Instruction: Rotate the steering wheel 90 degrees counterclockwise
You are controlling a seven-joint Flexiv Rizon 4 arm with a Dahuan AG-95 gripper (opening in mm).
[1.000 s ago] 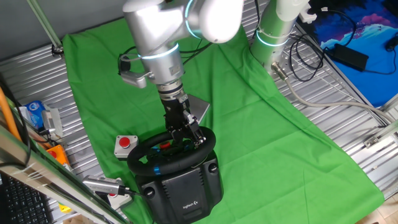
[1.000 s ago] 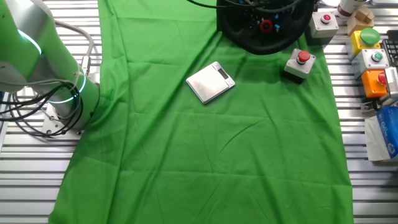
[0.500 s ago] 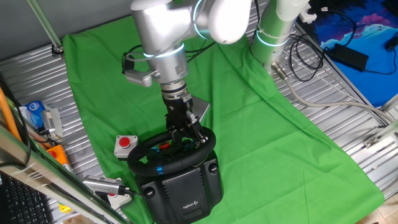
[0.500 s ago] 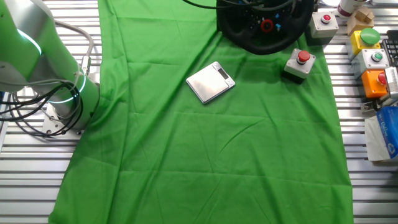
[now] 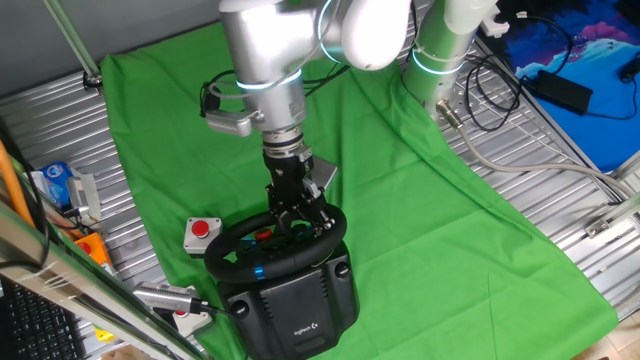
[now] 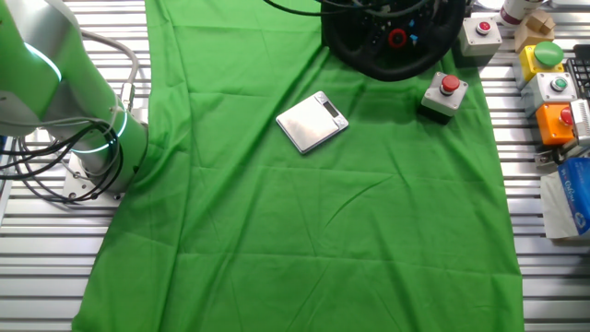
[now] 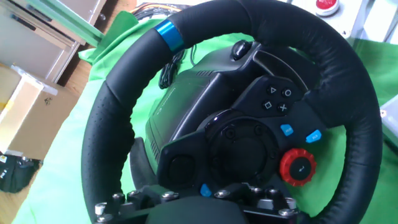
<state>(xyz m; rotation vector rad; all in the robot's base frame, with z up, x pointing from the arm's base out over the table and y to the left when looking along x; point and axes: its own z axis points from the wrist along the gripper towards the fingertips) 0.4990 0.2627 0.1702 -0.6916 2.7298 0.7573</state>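
The black steering wheel (image 5: 228, 250) stands on its bulky black base (image 5: 300, 300) at the near edge of the green cloth. It also shows at the top edge of the other fixed view (image 6: 369, 60). In the hand view its thick rim (image 7: 112, 112) fills the frame, with a blue stripe at the upper left and a red knob and blue buttons at the lower right of the hub. My gripper (image 5: 300, 222) reaches down onto the far side of the rim and looks shut on it. Its fingertips are hidden in the hand view.
A small grey box with a red button (image 5: 200, 232) sits just left of the wheel. A silver scale (image 6: 312, 121) lies on the cloth behind it. Several button boxes (image 6: 553, 88) line the metal table beside the cloth. The arm's base (image 6: 92, 138) stands off the cloth's far edge.
The arm's upper part has swung a little to the right. The wheel has turned slightly with the gripper; its blue stripe and red knob have shifted a little.
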